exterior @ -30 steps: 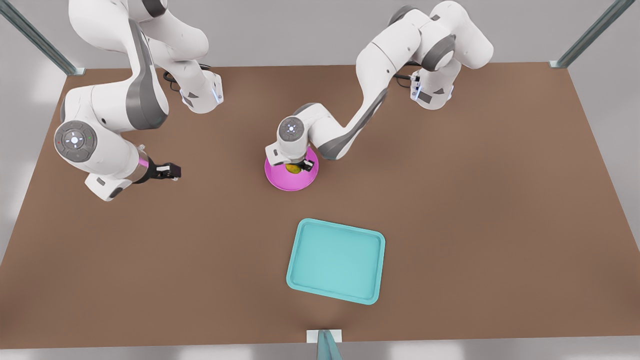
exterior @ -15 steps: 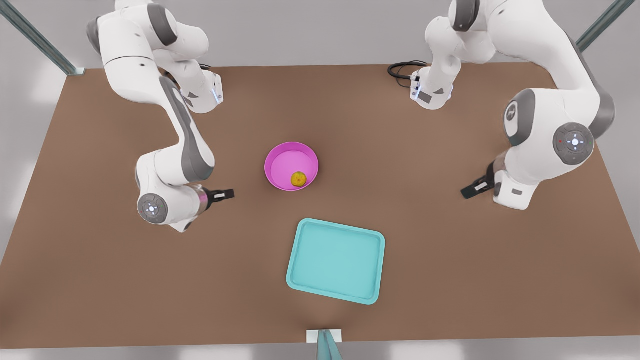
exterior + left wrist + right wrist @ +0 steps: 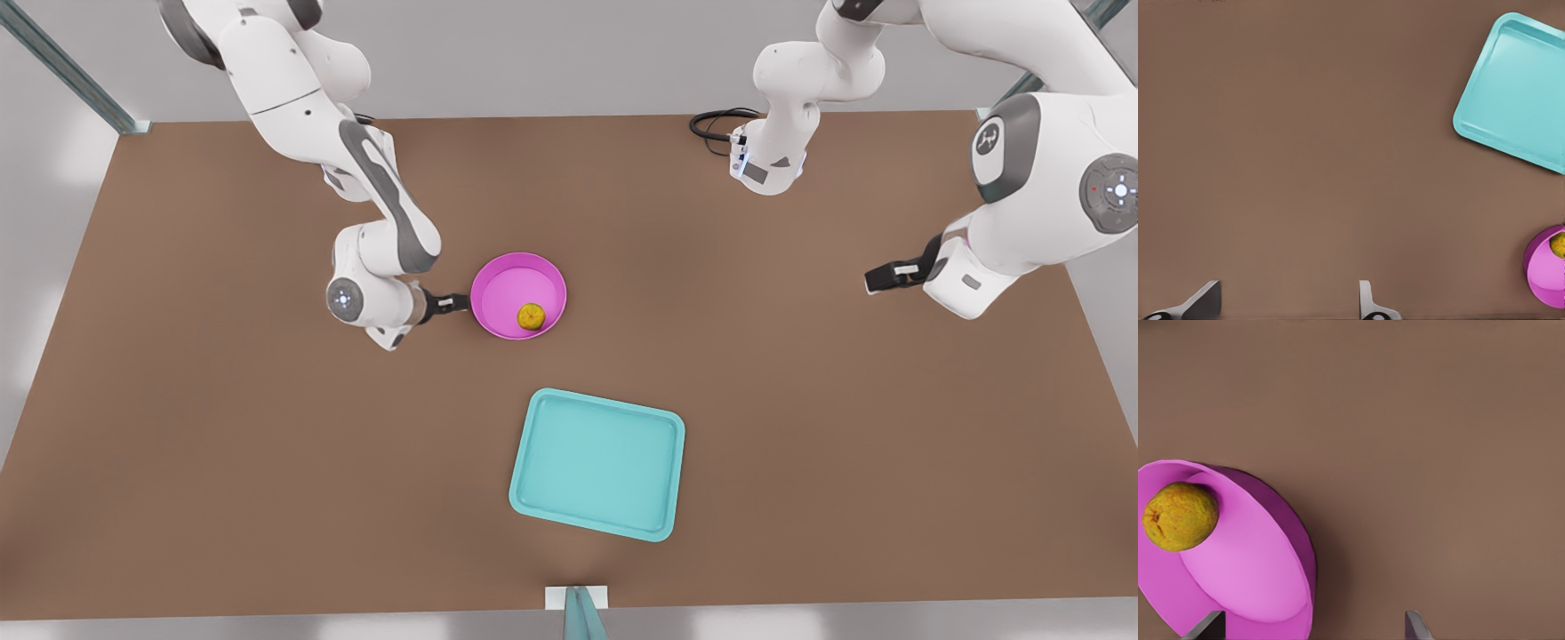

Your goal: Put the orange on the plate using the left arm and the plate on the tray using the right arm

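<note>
The orange [image 3: 531, 316] lies inside the plate [image 3: 507, 289], toward the rim on the side nearest the tray [image 3: 597, 463]; the plate sits on the brown table [image 3: 800, 427], apart from the tray, which lies nearer the front view's bottom edge and holds nothing.

The right gripper [image 3: 457, 303] is low at the plate's rim on the front view's left, its dark fingers just beside the pink wall; whether they touch it is too fine to settle from the front view. In the right wrist view the two fingertips [image 3: 1210, 628] are cut off by the frame edge, spread wide apart, with the plate [image 3: 1245, 573] partly between them and the orange [image 3: 1181, 517] resting against the far inner wall; nothing is gripped.

The left gripper [image 3: 882, 278] hangs well off at the front view's right, far from the plate, and that arm waits; from the front view its fingers read as a single dark block. The left wrist view shows its fingertips [image 3: 1201, 303] set wide apart over bare table [image 3: 1305, 147], only their ends visible; the tray [image 3: 1518, 93] is cropped at the frame edge, and of the plate [image 3: 1543, 277] just a sliver appears, with a scrap of the orange [image 3: 1558, 245].
</note>
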Tool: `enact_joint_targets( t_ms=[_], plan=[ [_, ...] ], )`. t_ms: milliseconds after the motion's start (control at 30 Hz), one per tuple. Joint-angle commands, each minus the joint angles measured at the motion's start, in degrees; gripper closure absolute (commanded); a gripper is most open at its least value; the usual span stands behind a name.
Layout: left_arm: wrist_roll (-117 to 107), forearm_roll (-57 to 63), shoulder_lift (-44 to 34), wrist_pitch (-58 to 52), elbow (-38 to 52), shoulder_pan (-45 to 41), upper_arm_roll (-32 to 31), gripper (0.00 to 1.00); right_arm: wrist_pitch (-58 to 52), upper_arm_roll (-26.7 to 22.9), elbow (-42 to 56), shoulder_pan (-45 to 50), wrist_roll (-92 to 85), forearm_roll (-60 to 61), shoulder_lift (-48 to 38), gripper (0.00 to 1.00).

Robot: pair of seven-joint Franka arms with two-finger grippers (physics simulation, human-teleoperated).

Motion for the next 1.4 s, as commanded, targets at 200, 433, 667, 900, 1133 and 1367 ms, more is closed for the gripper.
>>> enact_joint_targets(
  t_ms=[200,433,667,900,1133,1367],
  plan=[
    [13.76,-3.86,-1.79,-4.61,0.1,-0.14,0.22,0.0,8.63,0.27,0.54,2.25,-8.04,3.33,3.2,0.0],
    [13.4,-3.24,0.76,-2.67,-0.08,-0.14,0.13,0.0,8.1,0.45,0.89,3.65,-8.04,3.33,4.34,0.0],
    [13.32,-3.16,0.93,-3.46,-0.43,-0.22,-0.05,0.0,8.1,0.45,1.51,5.15,-8.04,3.33,6.89,0.0],
    [13.32,-3.16,1.37,-3.46,-0.52,-0.22,0.04,0.0,5.99,0.36,3.35,5.24,-8.21,3.33,8.29,0.47],
    [13.23,-3.16,1.28,-4.61,-0.61,-0.22,0.04,0.0,5.9,0.36,4.85,5.32,-8.48,3.25,10.67,0.58],
    [12.88,-3.24,1.64,-3.99,0.01,-0.22,0.04,0.0,0.81,0.27,8.18,5.24,-8.39,3.25,10.4,0.79]
  ],
)
